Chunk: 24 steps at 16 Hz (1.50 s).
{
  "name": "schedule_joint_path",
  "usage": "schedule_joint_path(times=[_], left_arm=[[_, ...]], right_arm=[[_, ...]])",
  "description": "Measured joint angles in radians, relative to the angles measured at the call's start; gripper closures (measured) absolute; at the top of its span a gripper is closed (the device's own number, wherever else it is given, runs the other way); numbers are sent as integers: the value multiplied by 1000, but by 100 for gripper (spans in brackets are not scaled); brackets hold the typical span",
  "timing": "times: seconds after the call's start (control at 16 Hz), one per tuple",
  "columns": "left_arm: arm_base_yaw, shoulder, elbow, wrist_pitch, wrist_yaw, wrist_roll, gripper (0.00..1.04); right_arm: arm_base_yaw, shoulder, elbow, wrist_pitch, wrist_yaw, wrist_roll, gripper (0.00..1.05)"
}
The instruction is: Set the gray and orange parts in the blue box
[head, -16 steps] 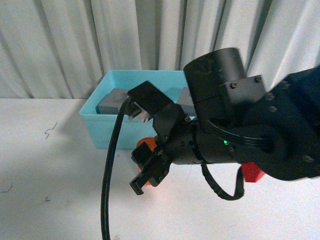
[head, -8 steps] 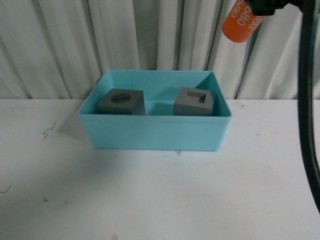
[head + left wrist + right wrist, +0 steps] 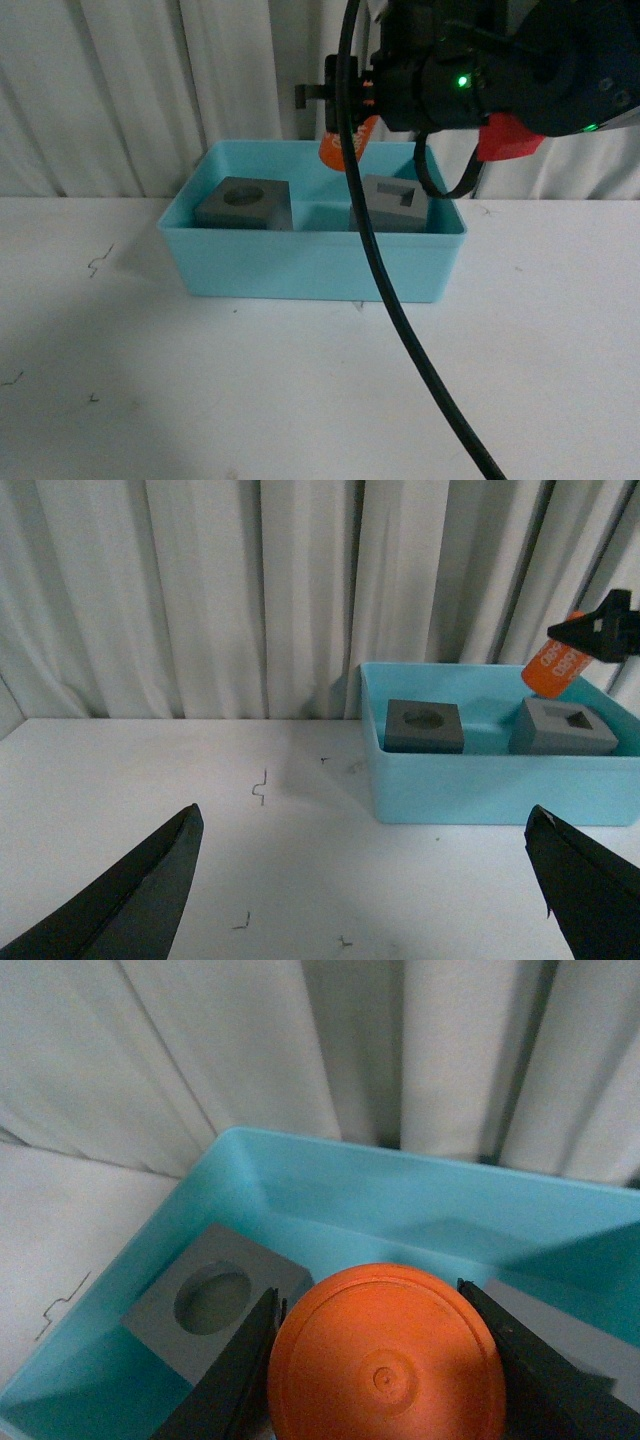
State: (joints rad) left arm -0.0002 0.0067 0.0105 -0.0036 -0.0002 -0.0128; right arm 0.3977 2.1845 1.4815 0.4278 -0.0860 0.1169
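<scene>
Right pincer (image 3: 345,125) has come down from high right and now grips the cylinder (image 3: 340,150) over the box (image 3: 310,265), between both cubes. Left pincer (image 3: 365,880) gapes, empty. Release remains.

Pleated white curtains (image 3: 150,90) hang behind a scuffed white table (image 3: 200,380).

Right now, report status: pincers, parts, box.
Right pincer shut on orange cylinder, above blue box. Left pincer open, empty, off to the side. Both gray cubes already in box. Nothing seen blocking the drop.
</scene>
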Motion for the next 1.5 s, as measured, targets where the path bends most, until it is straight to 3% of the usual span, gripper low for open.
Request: schedule_joint_path(times=[0.44,0.94,1.0,1.25,1.5], left_arm=[[0,0,0,0,0,0,7],[0,0,0,0,0,0,7],[0,0,0,0,0,0,7],[0,0,0,0,0,0,7],[0,0,0,0,0,0,7]], right_arm=[[35,208,238,-196,19,24,57],[68,328,360,-322,49,-19,57],[68,334,365,-321,50,-29,51],[68,327,351,-257,41,-36,7],[52,105,111,-68,29,-15,6]])
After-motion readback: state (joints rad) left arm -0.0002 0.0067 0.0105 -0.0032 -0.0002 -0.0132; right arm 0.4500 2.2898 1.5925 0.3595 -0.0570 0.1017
